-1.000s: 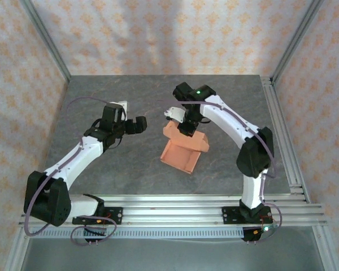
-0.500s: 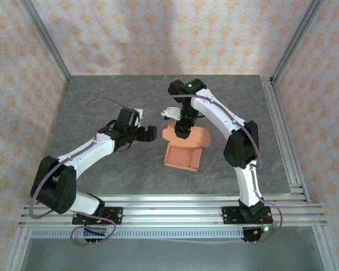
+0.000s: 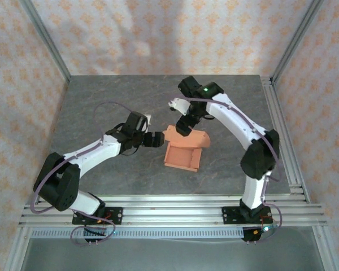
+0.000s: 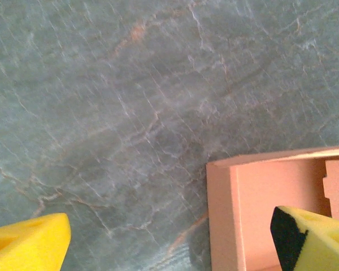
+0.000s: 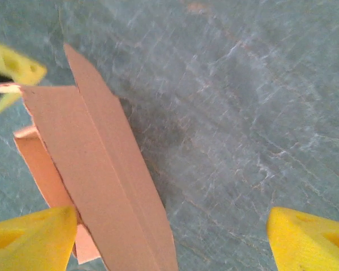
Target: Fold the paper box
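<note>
The salmon-orange paper box (image 3: 182,156) lies mid-table as an open tray, its back lid flap (image 3: 193,138) raised and slanting. My left gripper (image 3: 157,139) is at the tray's left wall. In the left wrist view the left gripper (image 4: 169,247) is open, the wall and corner of the box (image 4: 221,214) stand between its yellow fingers, and the right finger (image 4: 316,240) hangs over the tray's inside. My right gripper (image 3: 183,126) hovers over the back of the box. In the right wrist view the right gripper (image 5: 169,244) is open, with the lid flap (image 5: 101,169) close to its left finger (image 5: 31,240).
The grey marbled tabletop (image 3: 101,101) stretches around the box. Aluminium rails (image 3: 282,130) run along the right side and near edge. Patterned walls close off the back and sides. The left gripper's yellow finger (image 5: 11,65) shows beyond the flap in the right wrist view.
My left gripper has travelled right, from well clear of the box up to its left wall. The right gripper has shifted slightly back above the flap.
</note>
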`<state>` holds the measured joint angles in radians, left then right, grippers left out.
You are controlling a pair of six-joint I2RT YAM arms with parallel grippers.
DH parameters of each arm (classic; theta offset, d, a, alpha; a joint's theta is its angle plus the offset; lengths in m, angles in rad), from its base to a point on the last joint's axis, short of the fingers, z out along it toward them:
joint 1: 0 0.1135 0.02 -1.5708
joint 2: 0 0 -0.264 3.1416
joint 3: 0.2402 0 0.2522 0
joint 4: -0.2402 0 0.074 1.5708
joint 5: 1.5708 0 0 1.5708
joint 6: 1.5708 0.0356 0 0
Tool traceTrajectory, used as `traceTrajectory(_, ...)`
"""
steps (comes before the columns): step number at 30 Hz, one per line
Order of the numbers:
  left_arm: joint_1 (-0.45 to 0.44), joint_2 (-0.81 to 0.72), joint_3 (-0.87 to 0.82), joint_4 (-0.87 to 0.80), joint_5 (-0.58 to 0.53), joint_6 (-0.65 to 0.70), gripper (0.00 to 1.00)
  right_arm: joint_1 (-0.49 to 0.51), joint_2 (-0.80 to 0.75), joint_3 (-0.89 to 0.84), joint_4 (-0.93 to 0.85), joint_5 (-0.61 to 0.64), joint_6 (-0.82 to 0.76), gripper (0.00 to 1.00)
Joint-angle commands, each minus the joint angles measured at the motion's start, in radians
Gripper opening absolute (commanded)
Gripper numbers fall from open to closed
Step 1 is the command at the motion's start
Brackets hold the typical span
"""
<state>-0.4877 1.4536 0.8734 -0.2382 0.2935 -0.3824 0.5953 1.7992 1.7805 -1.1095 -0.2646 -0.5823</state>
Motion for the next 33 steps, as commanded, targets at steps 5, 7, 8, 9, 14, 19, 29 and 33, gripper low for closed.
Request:
traceTrajectory(5, -0.052, -0.033, -0.074, 0.005, 0.06, -0.146, 0.87, -0.002, -0.304, -0.311, 0.462, -0.011, 0.383, 0.87)
traceTrajectory(7, -0.062, -0.022, -0.076, 0.007, 0.064, -0.145, 0.85, -0.002, -0.391, -0.401, 0.548, 0.055, 0.492, 0.86)
traceTrajectory(8, -0.065, -0.012, -0.075, 0.007, 0.066, -0.146, 0.83, -0.002, -0.439, -0.449, 0.58, 0.084, 0.535, 0.85)
traceTrajectory(9, -0.066, -0.001, -0.068, 0.003, 0.068, -0.177, 0.81, -0.002, -0.488, -0.494, 0.604, 0.118, 0.582, 0.85)
traceTrajectory(14, -0.068, 0.048, -0.037, -0.002, 0.07, -0.203, 0.73, -0.002, -0.755, -0.742, 0.661, 0.286, 0.781, 0.83)
traceTrajectory(19, -0.068, 0.087, -0.022, 0.02, 0.108, -0.228, 0.72, 0.024, -0.977, -0.957, 0.635, 0.308, 0.95, 0.81)
traceTrajectory(29, -0.073, 0.129, -0.014, 0.06, 0.136, -0.256, 0.69, 0.222, -0.98, -1.223, 0.784, 0.451, 1.166, 0.73)
traceTrajectory(33, -0.074, 0.132, -0.012, 0.058, 0.135, -0.255, 0.69, 0.234, -0.863, -1.258, 0.892, 0.456, 1.212, 0.54)
